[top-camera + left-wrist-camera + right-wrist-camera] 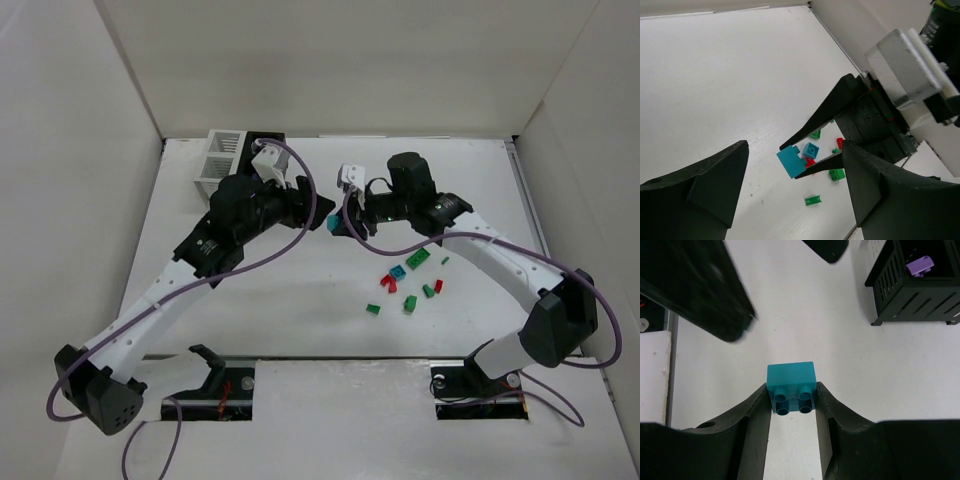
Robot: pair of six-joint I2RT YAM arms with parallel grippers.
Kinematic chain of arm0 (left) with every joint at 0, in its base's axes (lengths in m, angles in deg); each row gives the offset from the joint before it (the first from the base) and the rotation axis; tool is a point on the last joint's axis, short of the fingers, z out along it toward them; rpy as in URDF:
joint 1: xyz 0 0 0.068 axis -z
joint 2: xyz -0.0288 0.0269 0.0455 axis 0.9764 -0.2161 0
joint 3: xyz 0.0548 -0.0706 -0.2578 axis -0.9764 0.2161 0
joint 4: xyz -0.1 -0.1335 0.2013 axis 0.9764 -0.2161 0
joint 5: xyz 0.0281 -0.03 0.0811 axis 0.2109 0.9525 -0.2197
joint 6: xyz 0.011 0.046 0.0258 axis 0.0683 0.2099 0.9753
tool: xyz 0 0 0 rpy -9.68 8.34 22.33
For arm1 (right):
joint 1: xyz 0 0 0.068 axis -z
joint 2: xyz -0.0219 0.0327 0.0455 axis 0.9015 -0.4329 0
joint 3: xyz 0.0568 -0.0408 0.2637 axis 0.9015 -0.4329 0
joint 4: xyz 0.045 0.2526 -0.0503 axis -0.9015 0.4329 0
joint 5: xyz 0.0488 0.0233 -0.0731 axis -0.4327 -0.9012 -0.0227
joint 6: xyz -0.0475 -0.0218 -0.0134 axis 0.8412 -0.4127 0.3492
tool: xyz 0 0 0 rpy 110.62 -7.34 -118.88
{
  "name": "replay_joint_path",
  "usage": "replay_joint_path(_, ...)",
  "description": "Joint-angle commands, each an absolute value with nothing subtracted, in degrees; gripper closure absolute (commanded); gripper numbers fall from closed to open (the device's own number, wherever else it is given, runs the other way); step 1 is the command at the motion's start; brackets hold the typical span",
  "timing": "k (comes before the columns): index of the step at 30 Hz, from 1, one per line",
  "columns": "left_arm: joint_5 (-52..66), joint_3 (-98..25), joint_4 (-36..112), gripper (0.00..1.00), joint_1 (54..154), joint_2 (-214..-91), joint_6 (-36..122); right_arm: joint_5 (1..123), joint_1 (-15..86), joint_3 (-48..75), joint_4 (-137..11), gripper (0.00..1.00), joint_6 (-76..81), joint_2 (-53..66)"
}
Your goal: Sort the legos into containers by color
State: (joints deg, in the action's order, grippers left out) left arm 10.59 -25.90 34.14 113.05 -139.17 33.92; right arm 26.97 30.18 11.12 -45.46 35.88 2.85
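A teal brick is being pinched by the right pincer; the left pincer is being held spread beside it.

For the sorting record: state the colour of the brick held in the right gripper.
The brick is teal, clearest in the right wrist view.

- Bright, even light from above; the white table looks nearly washed out.
- Shadows faint and soft.
- Right gripper dark, soft-edged close up.
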Motion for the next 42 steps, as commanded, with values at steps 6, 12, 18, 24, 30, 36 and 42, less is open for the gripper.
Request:
replay_joint_path(6,11.08,-27.95,34.05,0.22,113.03,-144.93,33.87,26.22,29.81,11.74,-49.02,0.86,34.89,5.62)
replay_joint_path(12,12.31,-28.48,34.58,0.21,113.03,-145.46,33.87,29.38,28.67,12.79,-50.25,0.86,33.65,4.92)
replay_joint_path(18,13.89,-28.48,34.58,0.23,113.03,-146.68,33.34,30.71,28.67,12.79,-52.18,0.86,32.08,4.39)
replay_joint_path(24,15.3,-29.26,32.3,0.33,113.03,-148.71,33.34,32.81,28.67,12.79,-53.93,0.86,31.55,5.53)
replay_joint_path(30,17.75,-29.27,31.76,0.43,113.03,-150.47,33.34,33.34,28.14,12.27,-54.47,0.85,31.55,6.06)
replay_joint_path(36,17.41,-29.8,29.66,0.42,113.03,-151.09,33.87,34.66,28.14,12.27,-55.0,0.85,31.02,6.59)
replay_joint_path(42,17.33,-30.32,28.42,0.57,113.03,-151.09,34.39,35.8,28.14,12.27,-55.0,0.85,31.02,7.11)
